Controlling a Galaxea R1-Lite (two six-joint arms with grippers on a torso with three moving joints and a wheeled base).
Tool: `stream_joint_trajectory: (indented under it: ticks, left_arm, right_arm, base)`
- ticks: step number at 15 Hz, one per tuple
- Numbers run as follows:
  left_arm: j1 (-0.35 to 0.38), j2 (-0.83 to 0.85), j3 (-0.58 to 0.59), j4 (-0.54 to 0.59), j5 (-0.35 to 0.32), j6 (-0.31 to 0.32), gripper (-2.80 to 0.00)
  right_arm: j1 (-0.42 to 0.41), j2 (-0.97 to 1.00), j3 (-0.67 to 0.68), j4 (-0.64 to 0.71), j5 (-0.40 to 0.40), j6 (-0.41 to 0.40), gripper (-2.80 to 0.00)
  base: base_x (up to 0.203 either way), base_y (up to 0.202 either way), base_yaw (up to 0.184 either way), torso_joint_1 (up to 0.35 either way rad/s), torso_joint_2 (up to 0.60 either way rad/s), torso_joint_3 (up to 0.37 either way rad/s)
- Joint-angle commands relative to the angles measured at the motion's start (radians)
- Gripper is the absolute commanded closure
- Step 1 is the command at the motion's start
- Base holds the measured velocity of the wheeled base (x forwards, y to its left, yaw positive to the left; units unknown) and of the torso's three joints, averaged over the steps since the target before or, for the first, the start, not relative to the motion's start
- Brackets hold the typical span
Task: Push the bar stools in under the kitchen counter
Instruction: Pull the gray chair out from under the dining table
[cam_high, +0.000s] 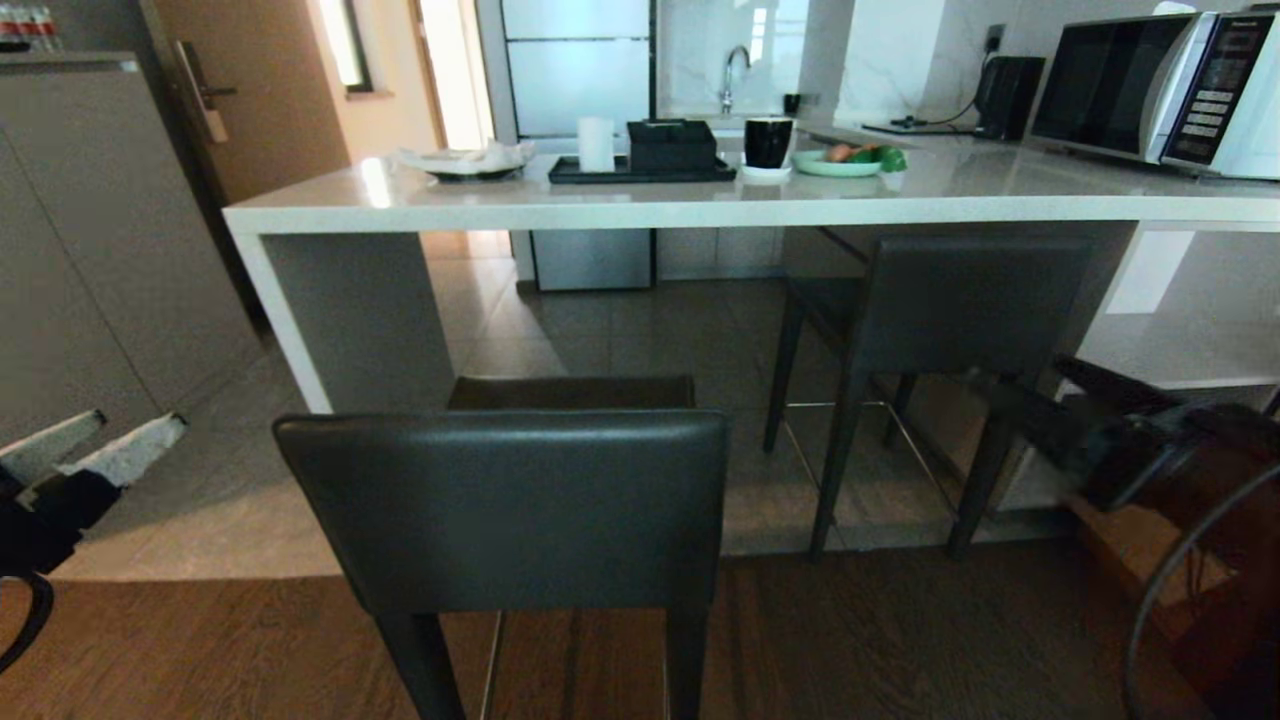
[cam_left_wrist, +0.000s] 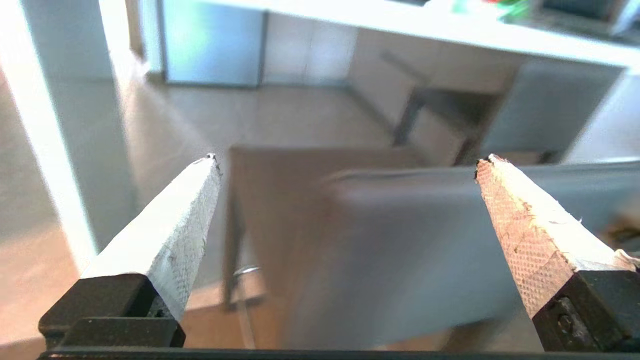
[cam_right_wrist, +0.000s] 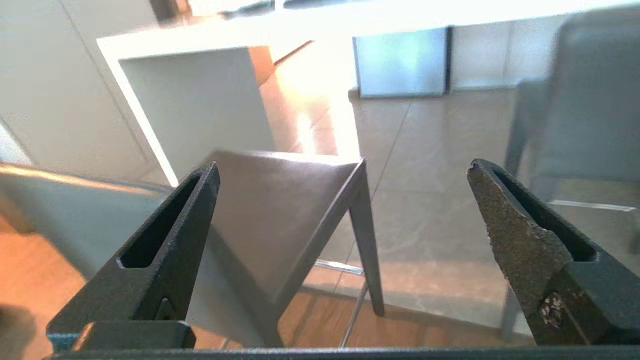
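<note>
Both pincers stand spread wide with nothing between their fingers. From the head view, the left pincer hangs at the robot's left, apart from the near stool; the right pincer is a dark blur at the right, just beside the far stool. Only the left wrist view shows that pincer's pale fingers framing the near stool's backrest without touching it. Both wrist views show the near stool's seat from the side, with its chrome footrest bar. The near stool stands out from the tabletop, its rear legs on the wood floor; the far stool sits tucked partly beneath the slab. Lettering on the microwave is too small to read.
</note>
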Motion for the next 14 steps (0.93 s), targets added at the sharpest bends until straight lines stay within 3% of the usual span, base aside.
stream_joint_trajectory:
  ticks: [1, 2, 5, 6, 8, 11, 12, 14]
  left_arm:
    - [-0.002, -0.282, -0.018, 0.178, -0.003, -0.019, -2.8]
    - [-0.002, -0.4, -0.054, 0.373, 0.001, -0.03, -2.8]
    - [0.004, -0.66, -0.308, 1.177, 0.033, -0.05, -2.8]
    - [0.002, -0.741, -0.377, 1.335, 0.04, -0.044, -2.8]
    - [-0.07, -0.845, -0.431, 1.44, 0.043, 0.011, -2.8]
    - [-0.389, -0.887, -0.461, 1.495, 0.06, 0.07, -2.8]
    - [-0.449, -0.904, -0.461, 1.506, 0.074, 0.08, -2.8]
    - [-0.472, -1.005, -0.428, 1.543, 0.093, 0.128, -2.8]
  right_arm:
    - [-0.011, -0.294, -0.037, 0.283, -0.008, 0.002, -2.8]
    - [-0.036, -0.384, -0.063, 0.425, -0.018, 0.002, -2.8]
    - [-0.124, -0.597, -0.148, 0.795, -0.056, 0.001, -2.8]
    - [-0.15, -0.654, -0.185, 0.913, -0.066, 0.001, -2.8]
    - [-0.188, -0.757, -0.233, 1.065, -0.076, -0.001, -2.8]
    - [-0.203, -0.871, -0.242, 1.189, -0.075, -0.008, -2.8]
    - [-0.204, -0.9, -0.222, 1.202, -0.073, -0.012, -2.8]
    - [-0.207, -0.984, -0.151, 1.212, -0.07, -0.051, -2.8]
  base:
    - [0.0, 0.0, 0.0, 0.0, 0.0, 0.0]
    - [0.0, 0.0, 0.0, 0.0, 0.0, 0.0]
    - [0.0, 0.0, 0.0, 0.0, 0.0, 0.0]
    - [0.0, 0.0, 0.0, 0.0, 0.0, 0.0]
    - [0.0, 0.0, 0.0, 0.0, 0.0, 0.0]
    - [0.0, 0.0, 0.0, 0.0, 0.0, 0.0]
    - [0.0, 0.0, 0.0, 0.0, 0.0, 0.0]
    - [0.0, 0.0, 0.0, 0.0, 0.0, 0.0]
